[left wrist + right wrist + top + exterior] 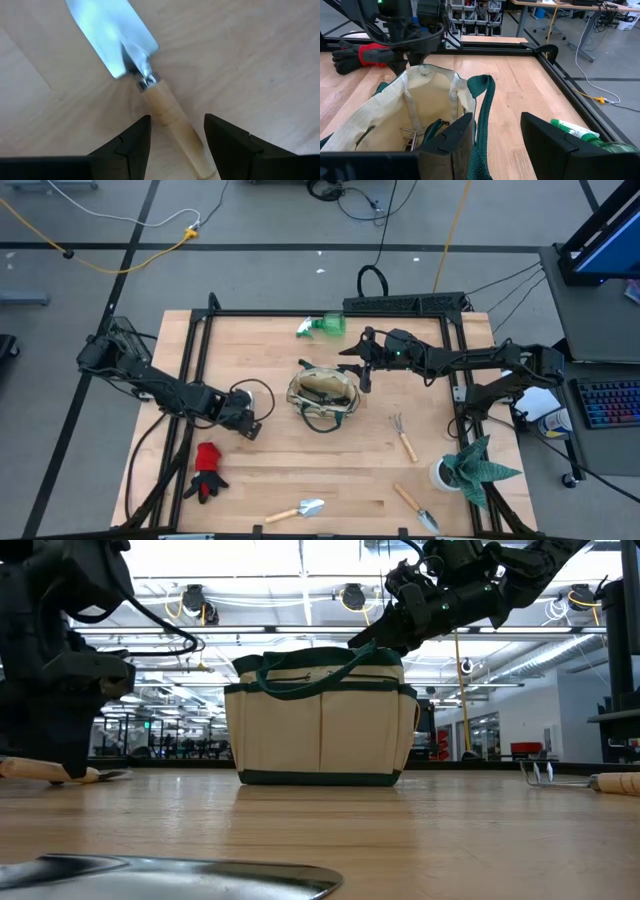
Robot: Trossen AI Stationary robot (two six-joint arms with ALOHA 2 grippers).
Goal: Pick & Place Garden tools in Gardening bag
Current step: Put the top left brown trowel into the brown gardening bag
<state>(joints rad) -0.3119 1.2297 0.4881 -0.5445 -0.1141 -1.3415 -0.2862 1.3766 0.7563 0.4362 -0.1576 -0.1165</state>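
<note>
The cream-and-green gardening bag (322, 392) stands upright mid-table, and a metal tool (410, 133) shows inside it. My left gripper (248, 420) is low over a wooden-handled silver trowel (117, 40) lying flat on the table left of the bag. Its fingers are open, one on each side of the trowel's handle (167, 112), apart from it. My right gripper (363, 375) is open at the bag's right rim, above it in the low view (365, 640). The bag's green loop handle (482, 100) rises between its fingers. My right gripper has the bag's green loop handle (481, 150) between its open fingers, close beside one finger (455, 145). I cannot tell whether it touches the handle. My left gripper touches nothing.
A green spray bottle (322, 327) lies behind the bag. A fork-rake (403, 435) lies right of the bag. Two trowels (297, 510) (415, 508) lie near the front edge, and a red glove (207, 470) at front left. A potted plant (470, 470) stands at front right.
</note>
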